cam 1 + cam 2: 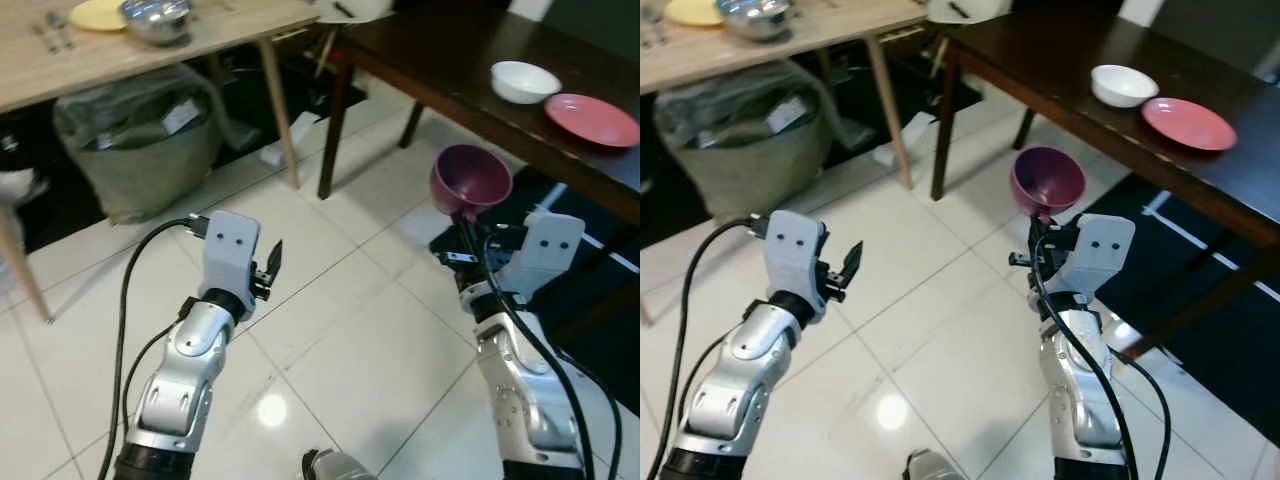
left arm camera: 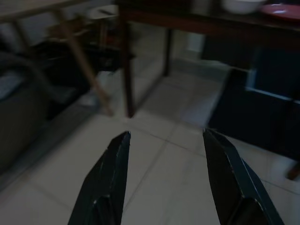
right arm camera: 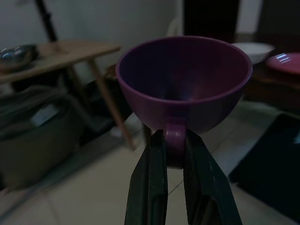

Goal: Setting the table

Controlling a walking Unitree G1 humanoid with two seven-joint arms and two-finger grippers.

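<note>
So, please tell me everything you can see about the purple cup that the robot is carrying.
The purple cup is a wide, bowl-shaped cup of matte, plastic-looking material, with a small handle low on its side. It looks empty and sits upright, mouth up. The right gripper holds it in the air above the tiled floor, its two black fingers shut on the handle, just short of the dark table. Nothing else touches it.

We record a cup [image 1: 470,180] ahead on the right, above the floor [image 1: 330,330], just before the right-hand tabletop [image 1: 440,60]. On that tabletop a bowl [image 1: 525,81] sits left of a plate [image 1: 591,119], near it. To the left stands a second tabletop [image 1: 60,65]; a bag [image 1: 140,140] lies beneath it.
</note>
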